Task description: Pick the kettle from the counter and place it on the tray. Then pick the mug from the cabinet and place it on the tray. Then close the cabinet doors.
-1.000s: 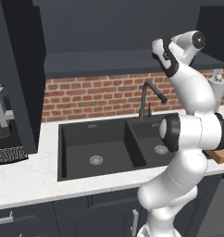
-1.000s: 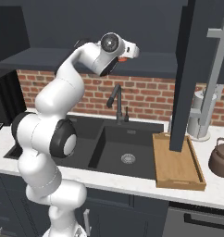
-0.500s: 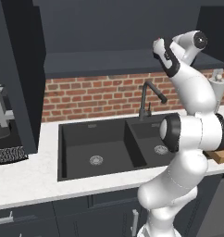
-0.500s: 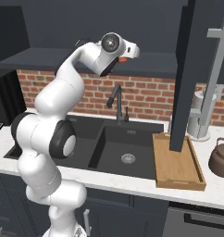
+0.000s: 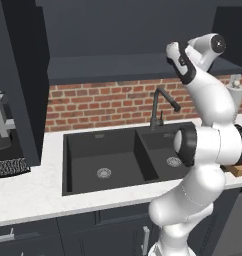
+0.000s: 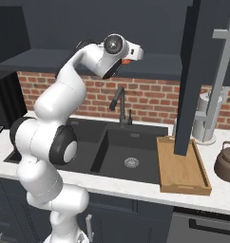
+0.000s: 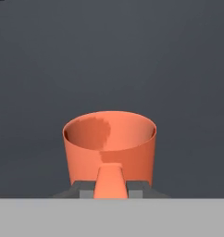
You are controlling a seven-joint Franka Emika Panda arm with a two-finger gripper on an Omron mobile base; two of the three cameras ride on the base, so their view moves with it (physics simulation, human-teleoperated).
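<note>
Up at the level of the cabinet [image 6: 112, 23], the arm holds the mug [image 7: 109, 141]: in the hand view the small orange-red cup sits right at the finger tips with its handle running back between them, and the jaws look clamped on that handle, drawn nearly together. From the right base view a sliver of the orange-red shows just past the hand, high over the black sink [image 6: 124, 154]. The kettle [image 6: 228, 162] stands on the worktop [image 6: 216, 199] just beside the wooden tray [image 6: 183, 182], not on it, and the tray looks bare, so the mug step seems to be in hand with the kettle step undone. I judge the next move to be a swing right and down to the tray, clearing the open cabinet door [image 6: 195, 71] that hangs over it. The mug appears upright, its axis vertical, mouth up, handle pointing back toward the hand.
</note>
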